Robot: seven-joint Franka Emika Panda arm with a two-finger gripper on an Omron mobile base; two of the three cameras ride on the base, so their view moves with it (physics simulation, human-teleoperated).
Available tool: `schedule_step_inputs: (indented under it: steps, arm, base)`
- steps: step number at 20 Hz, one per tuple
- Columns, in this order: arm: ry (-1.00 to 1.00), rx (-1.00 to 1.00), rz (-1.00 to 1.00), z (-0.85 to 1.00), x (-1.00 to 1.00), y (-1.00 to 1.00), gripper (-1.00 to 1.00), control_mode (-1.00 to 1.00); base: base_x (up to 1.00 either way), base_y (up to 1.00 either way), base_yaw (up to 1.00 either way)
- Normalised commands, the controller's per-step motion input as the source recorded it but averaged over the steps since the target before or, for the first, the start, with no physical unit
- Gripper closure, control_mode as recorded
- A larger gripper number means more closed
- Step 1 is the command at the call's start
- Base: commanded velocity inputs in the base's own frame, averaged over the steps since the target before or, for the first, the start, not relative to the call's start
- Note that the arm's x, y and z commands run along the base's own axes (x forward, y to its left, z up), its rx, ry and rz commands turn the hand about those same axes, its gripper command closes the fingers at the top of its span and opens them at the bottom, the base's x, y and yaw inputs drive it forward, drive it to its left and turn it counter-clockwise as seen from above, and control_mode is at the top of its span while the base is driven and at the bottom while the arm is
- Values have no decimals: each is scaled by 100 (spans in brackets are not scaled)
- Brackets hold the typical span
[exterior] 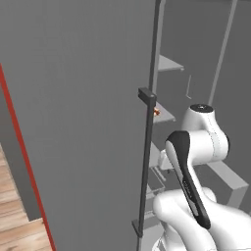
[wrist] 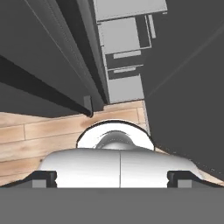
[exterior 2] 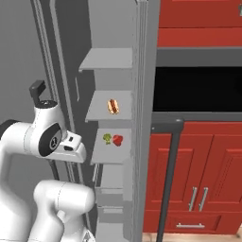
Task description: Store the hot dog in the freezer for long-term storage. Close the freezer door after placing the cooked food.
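The freezer (exterior 2: 107, 59) stands open, showing pale grey shelves and drawers. The hot dog (exterior 2: 113, 106), a tan bun with a reddish sausage, lies on the middle shelf and peeks past the door's edge (exterior: 156, 112). The freezer door (exterior: 83, 122), a plain grey panel with a long dark bar handle (exterior: 146, 162), hangs partly open in front of the arm. My gripper (wrist: 112, 177) points down at the wooden floor, open, with its dark fingertips (wrist: 43, 177) wide apart and nothing between them. It is by the freezer opening, apart from the handle (wrist: 48, 92).
A green piece (exterior 2: 108, 138) and a small red block (exterior 2: 117, 140) lie on the shelf below the hot dog. Red cabinets (exterior 2: 198, 156) and a black opening (exterior 2: 198, 90) are to the right, with a dark bar (exterior 2: 169, 179) in front. Drawers (wrist: 120, 43) sit low in the freezer.
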Motion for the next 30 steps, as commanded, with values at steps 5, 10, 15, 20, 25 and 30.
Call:
schedule_step_inputs:
  steps: [5, 10, 15, 20, 25, 30]
  arm:
    - [0, 0, 0, 0, 0, 0, -100, 100]
    - [0, 0, 0, 0, 0, 0, -100, 100]
    - [0, 0, 0, 0, 0, 0, -100, 100]
    - [0, 0, 0, 0, 0, 0, -100, 100]
    - [0, 0, 0, 0, 0, 0, -100, 100]
    - [0, 0, 0, 0, 0, 0, -100, 100]
  base:
    - [-38, 0, 23]
    - [-22, 0, 32]
    - [-12, 0, 21]
    - [-23, -15, 0]
    - [-45, -2, -7]
    - [-63, 0, -8]
